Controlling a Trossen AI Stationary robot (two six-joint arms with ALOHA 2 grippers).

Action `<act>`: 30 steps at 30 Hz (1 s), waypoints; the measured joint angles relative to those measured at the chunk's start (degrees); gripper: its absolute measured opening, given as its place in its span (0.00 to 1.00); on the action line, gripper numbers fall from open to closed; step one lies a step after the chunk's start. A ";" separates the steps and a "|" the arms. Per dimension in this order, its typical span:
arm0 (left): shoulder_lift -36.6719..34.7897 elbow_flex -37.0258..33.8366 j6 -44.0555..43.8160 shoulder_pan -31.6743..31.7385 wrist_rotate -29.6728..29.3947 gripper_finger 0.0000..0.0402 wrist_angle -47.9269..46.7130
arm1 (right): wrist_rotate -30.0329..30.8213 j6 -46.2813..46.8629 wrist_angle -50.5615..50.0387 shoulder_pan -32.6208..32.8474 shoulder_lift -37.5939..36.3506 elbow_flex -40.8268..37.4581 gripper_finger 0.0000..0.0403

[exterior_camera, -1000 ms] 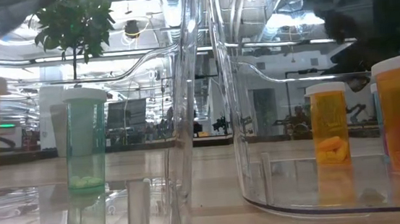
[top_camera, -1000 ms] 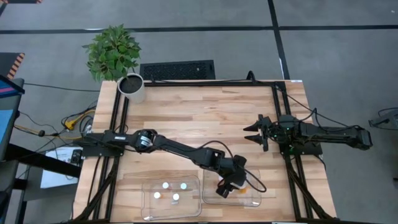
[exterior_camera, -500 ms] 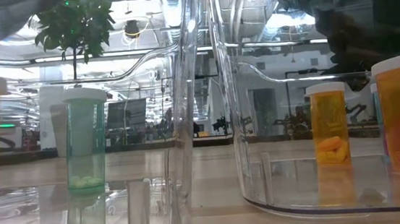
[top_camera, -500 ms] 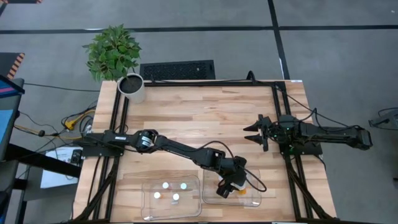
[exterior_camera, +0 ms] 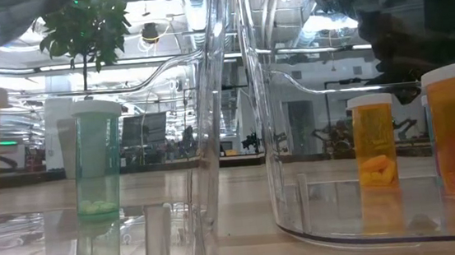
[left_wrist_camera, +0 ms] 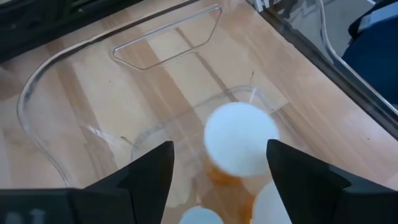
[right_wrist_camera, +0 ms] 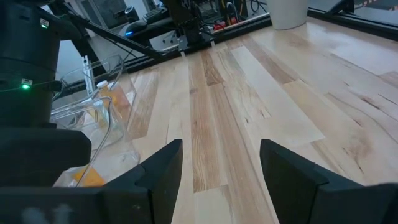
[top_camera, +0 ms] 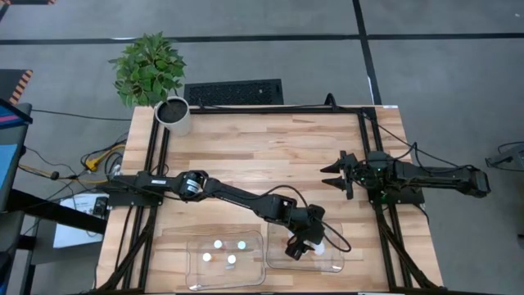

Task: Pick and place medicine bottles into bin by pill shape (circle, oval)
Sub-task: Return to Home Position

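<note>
My left gripper (top_camera: 301, 246) hangs open over the right clear bin (top_camera: 334, 264). In the left wrist view its fingers (left_wrist_camera: 219, 144) stand on either side of an amber bottle's white cap (left_wrist_camera: 241, 138) without touching it. That bottle stands upright on the bin floor, with two more white caps (left_wrist_camera: 273, 208) beside it. The low view shows amber bottles (exterior_camera: 375, 139) in this bin. The left bin (top_camera: 196, 274) holds several white-capped bottles (top_camera: 218, 243), one of them green (exterior_camera: 97, 164). My right gripper (top_camera: 332, 176) waits open at the table's right.
A white plant pot (top_camera: 174, 115) stands at the table's far left corner. The bare wooden table top (top_camera: 262, 156) stretches between the bins and the far edge. The two bins sit side by side at the near edge, their clear walls (exterior_camera: 225, 103) close together.
In the high view, the orange patch beside my left gripper has given way to a white cap seen from above. My left gripper stays over the right bin, and my right arm has kept still.
</note>
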 joint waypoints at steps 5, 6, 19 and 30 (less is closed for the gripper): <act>0.02 0.00 0.00 0.00 -0.13 0.63 0.04 | 0.00 0.00 0.01 0.00 0.00 -0.01 0.56; 0.02 0.03 -0.01 0.00 -0.15 0.63 0.26 | 0.00 0.00 0.01 0.00 0.00 -0.01 0.56; -7.57 4.25 2.64 0.00 -5.73 0.63 -4.03 | 0.00 0.02 0.01 0.00 0.00 -0.01 0.56; -21.01 4.26 0.31 -0.63 -16.84 0.63 -18.32 | 0.00 0.04 0.01 0.00 0.00 0.01 0.56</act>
